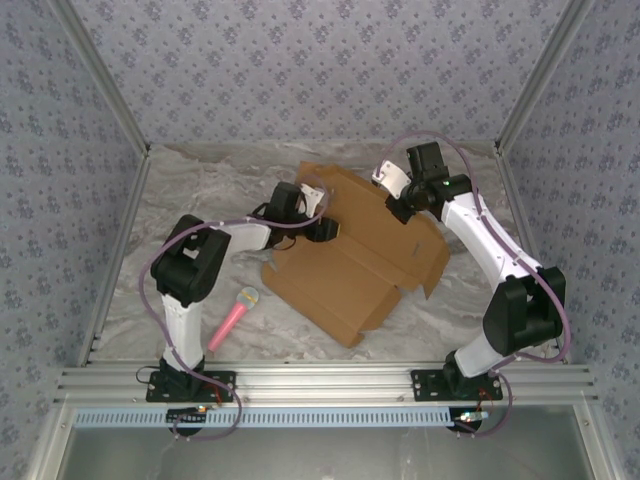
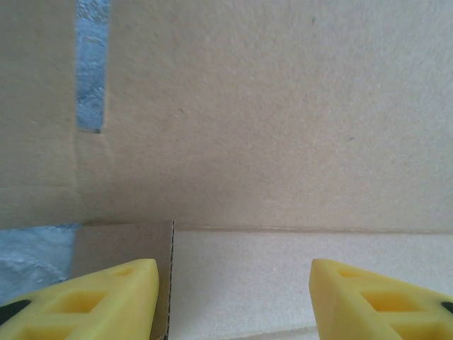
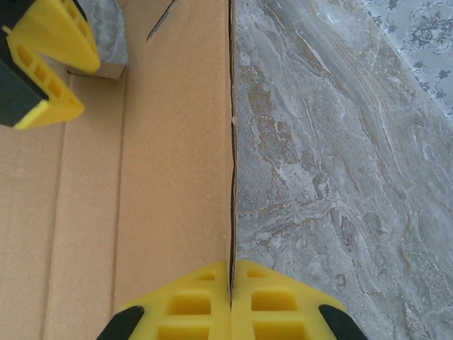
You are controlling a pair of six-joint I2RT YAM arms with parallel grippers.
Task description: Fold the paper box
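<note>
Yellow-fingered right gripper (image 3: 231, 280) pinched shut on thin flap edge of brown cardboard paper box (image 1: 350, 265), likely to hold flap raised. Opposite, left gripper (image 2: 233, 283) half open, empty; box panel directly ahead, probably ready to press crease.

Bare table (image 1: 470, 300) lies open right of the paper box (image 1: 350, 270), while a pink toy microphone (image 1: 232, 318) obstructs the near-left stretch.

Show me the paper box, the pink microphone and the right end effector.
paper box (image 1: 350, 265), top view, middle of its brown panel.
pink microphone (image 1: 230, 322), top view, on its handle.
right end effector (image 3: 231, 269), right wrist view, between its closed fingertips.
</note>
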